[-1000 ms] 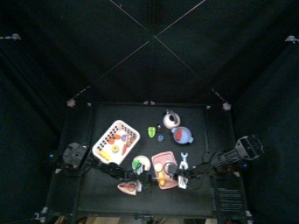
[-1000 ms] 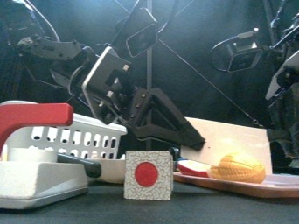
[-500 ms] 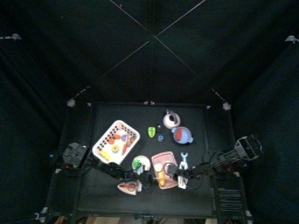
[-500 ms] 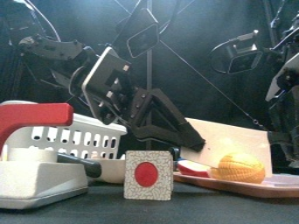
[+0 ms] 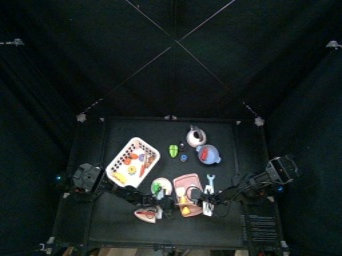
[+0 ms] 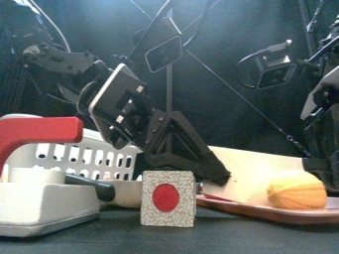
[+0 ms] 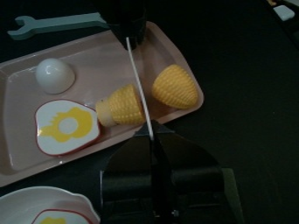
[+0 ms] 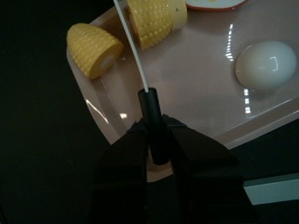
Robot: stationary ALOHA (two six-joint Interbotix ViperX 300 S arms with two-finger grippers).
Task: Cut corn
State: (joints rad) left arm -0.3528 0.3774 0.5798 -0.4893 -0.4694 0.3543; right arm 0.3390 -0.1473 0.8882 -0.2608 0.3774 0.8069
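Right wrist view: the right gripper has its fingers pinched on the black handle of a knife. The thin pale blade is seen edge-on and runs away from the handle, out over a pink tray.

The blade sits in the gap between the two pieces of the corn. One corn piece lies on one side of the blade and the other corn piece on the far side, both on the tray. The corn is bright yellow with a bumpy kernel pattern, and each piece is short and stubby. A line drawn through the two pieces crosses the blade, so the cob's long axis lies across the knife and flat on the tray. A white egg rests on the same tray, well apart from the corn.

From the left wrist view, the left gripper hangs above the tray's near edge, and I cannot tell whether its fingers are spread or pressed together. A red-skinned apple half lies beside the nearer corn piece.

From the front view, one yellow piece shows on the tray at the right. The top view puts the tray at the desk's front, between the two arms.
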